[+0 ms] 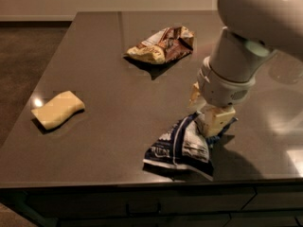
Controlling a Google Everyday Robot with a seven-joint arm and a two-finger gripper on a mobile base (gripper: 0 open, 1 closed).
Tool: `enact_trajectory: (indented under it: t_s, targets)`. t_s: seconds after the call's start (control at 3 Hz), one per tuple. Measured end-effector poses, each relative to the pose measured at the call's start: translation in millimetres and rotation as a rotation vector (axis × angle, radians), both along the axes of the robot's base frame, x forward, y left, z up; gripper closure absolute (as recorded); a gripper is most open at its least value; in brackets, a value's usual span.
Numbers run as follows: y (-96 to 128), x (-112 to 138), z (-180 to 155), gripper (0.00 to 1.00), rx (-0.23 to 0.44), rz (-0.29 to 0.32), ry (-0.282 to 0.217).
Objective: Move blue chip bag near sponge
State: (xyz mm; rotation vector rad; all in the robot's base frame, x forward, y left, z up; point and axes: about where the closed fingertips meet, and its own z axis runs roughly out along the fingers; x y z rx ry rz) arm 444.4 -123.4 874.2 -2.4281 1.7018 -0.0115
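The blue chip bag (181,146) lies crumpled near the table's front edge, right of centre, its white label panel facing up. My gripper (204,109) has come down on the bag's upper right end. Its cream fingers (215,119) are closing on the bunched foil there. The bag rests on the table. The sponge (57,109), a pale yellow block, lies far to the left near the table's left edge, well apart from the bag.
A brown and tan snack bag (161,45) lies at the back centre of the dark table (113,79). The table's front edge runs just below the blue bag. My arm's large white body (251,37) fills the upper right.
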Motion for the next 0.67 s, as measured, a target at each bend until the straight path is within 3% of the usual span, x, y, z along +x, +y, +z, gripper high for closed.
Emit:
enact_trajectory:
  t_s: [0.33, 0.67]
  targets:
    - [26.0, 19.5, 16.8, 0.86, 0.016, -0.033, -0.004]
    - [71.9, 38.2, 30.2, 1.00, 0.070, -0.043, -0.007]
